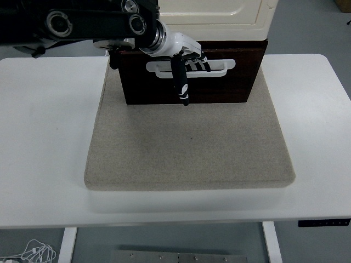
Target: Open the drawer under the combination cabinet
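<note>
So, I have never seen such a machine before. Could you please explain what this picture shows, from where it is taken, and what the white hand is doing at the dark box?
The picture comes from a camera high on a humanoid robot, looking forward and down over a white table. The black arm entering from the left edge is the robot's own left arm, and it ends in a white five-fingered left hand. The right arm is not visible.

On the table lies a thick beige mat. At its far end stands a cabinet: a cream upper part over a dark brown drawer with a white bar handle.

The hand's fingers are hooked through that handle, with the thumb hanging down in front of the drawer. So it is gripping the handle in order to pull the drawer open.
</note>
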Tool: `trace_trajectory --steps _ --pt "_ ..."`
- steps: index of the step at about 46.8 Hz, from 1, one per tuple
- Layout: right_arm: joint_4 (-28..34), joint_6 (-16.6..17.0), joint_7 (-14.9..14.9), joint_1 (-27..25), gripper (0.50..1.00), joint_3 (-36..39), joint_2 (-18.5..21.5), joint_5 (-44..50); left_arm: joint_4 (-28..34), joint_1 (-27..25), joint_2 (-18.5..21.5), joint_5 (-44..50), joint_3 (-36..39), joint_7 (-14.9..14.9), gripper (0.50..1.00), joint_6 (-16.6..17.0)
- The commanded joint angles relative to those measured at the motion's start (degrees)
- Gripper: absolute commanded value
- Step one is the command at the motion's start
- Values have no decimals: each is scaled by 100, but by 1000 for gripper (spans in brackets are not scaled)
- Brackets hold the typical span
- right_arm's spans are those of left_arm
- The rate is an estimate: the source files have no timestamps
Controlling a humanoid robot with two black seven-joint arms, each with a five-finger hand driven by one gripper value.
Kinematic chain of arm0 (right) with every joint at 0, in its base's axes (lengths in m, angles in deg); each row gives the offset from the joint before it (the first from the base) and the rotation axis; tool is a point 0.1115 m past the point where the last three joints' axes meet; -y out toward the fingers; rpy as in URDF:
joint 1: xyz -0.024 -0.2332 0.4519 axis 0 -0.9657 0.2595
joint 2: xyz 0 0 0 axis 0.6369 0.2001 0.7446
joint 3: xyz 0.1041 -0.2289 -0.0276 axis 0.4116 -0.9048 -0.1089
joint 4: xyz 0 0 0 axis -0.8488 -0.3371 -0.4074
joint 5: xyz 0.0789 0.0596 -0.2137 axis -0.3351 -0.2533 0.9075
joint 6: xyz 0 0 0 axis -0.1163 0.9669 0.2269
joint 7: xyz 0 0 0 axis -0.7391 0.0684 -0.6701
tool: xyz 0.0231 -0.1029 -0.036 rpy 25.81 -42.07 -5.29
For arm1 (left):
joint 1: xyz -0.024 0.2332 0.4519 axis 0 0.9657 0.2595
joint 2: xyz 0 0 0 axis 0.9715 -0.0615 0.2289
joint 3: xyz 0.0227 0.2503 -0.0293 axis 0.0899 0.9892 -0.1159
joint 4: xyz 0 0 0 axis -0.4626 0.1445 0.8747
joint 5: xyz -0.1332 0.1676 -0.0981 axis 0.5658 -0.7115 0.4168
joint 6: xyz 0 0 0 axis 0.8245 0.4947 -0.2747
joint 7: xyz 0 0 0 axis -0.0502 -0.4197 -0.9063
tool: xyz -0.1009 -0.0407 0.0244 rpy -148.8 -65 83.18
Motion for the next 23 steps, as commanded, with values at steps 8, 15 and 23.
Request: trace_trajectory --steps 8,15,23 --pt "0 0 0 3 926 0 0 2 10 -10 0 -1 -9 1 1000 -84" --pt "0 0 0 -6 926 0 0 2 18 -36 9 -1 -70 -8 1000 -190" --pt "0 0 0 -6 926 0 0 2 71 -54 9 -1 -105 -17 1000 -243"
